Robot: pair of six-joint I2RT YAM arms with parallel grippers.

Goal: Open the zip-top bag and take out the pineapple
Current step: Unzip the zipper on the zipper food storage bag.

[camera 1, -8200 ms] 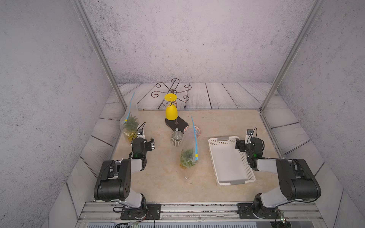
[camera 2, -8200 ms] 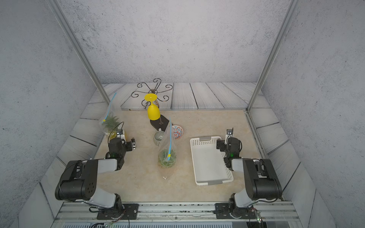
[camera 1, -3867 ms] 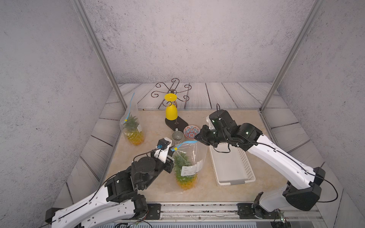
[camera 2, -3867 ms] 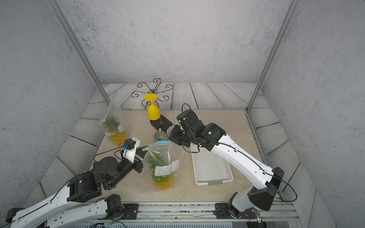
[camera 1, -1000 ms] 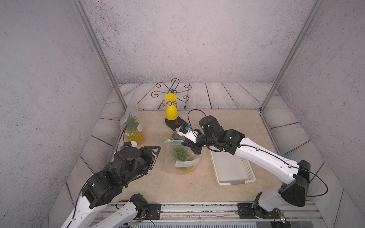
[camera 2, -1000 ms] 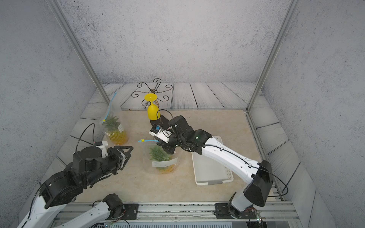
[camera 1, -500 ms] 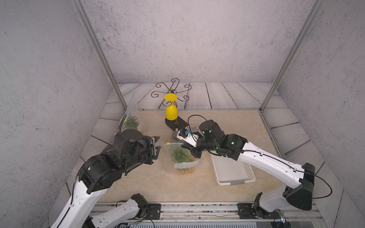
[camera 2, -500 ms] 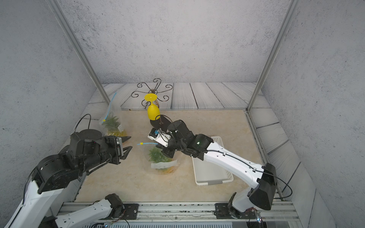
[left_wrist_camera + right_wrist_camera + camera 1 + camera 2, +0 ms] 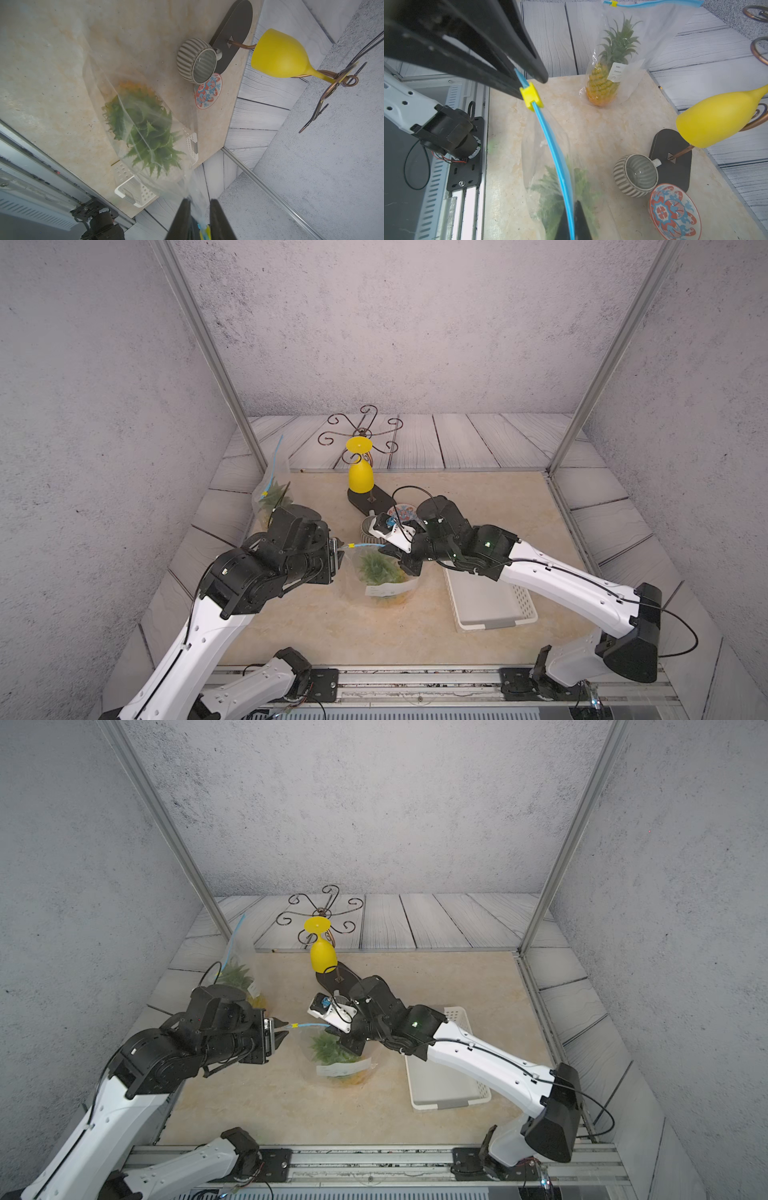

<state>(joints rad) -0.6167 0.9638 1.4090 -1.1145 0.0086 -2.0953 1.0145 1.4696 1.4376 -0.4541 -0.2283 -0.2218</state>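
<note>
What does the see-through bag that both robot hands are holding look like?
The zip-top bag is thin, clear, crinkly plastic with a blue zip strip along its top, a yellow slider at one end and a white label on its side. It stands bulging on the beige table with a pineapple inside, leaves up. The left gripper pinches the strip by the slider and the right gripper pinches it near its middle, stretching it taut; it looks zipped shut.
</note>
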